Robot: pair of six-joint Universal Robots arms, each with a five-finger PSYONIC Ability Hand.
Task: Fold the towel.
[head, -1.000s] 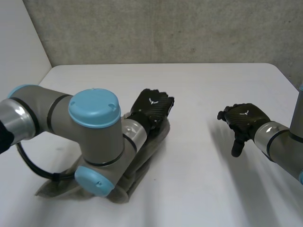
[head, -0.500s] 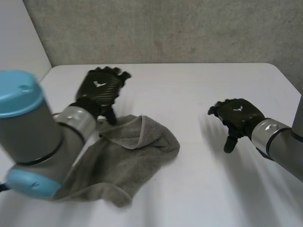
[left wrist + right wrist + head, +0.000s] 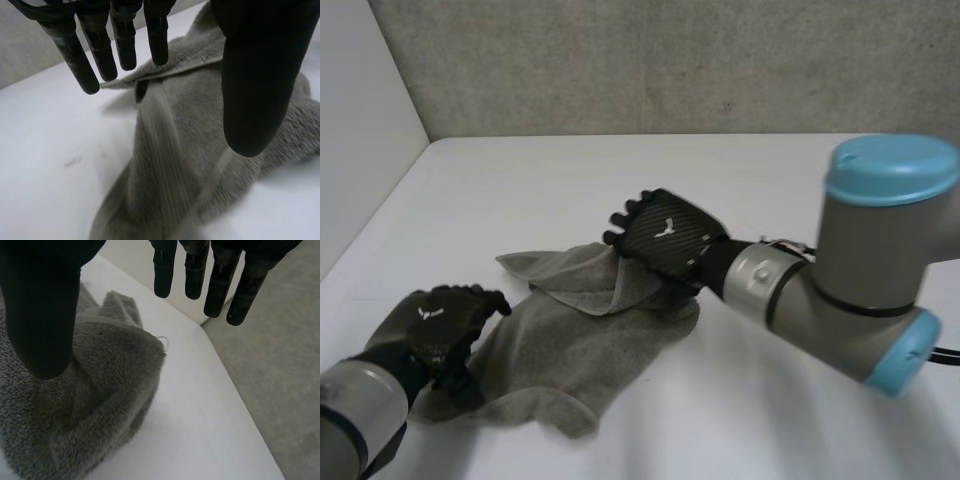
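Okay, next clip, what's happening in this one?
A two-armed robot is working on a grey towel, which lies crumpled on the white table. The left robot hand is at the towel's near left edge, the right robot hand over its far right part. Both are open and grip nothing.

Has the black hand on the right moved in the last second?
Yes. The right hand has crossed the table from its right side and is now over the towel.

Towel (image 3: 585,340) on table (image 3: 770,200), left hand (image 3: 438,325) at its left edge, right hand (image 3: 665,238) over its far side
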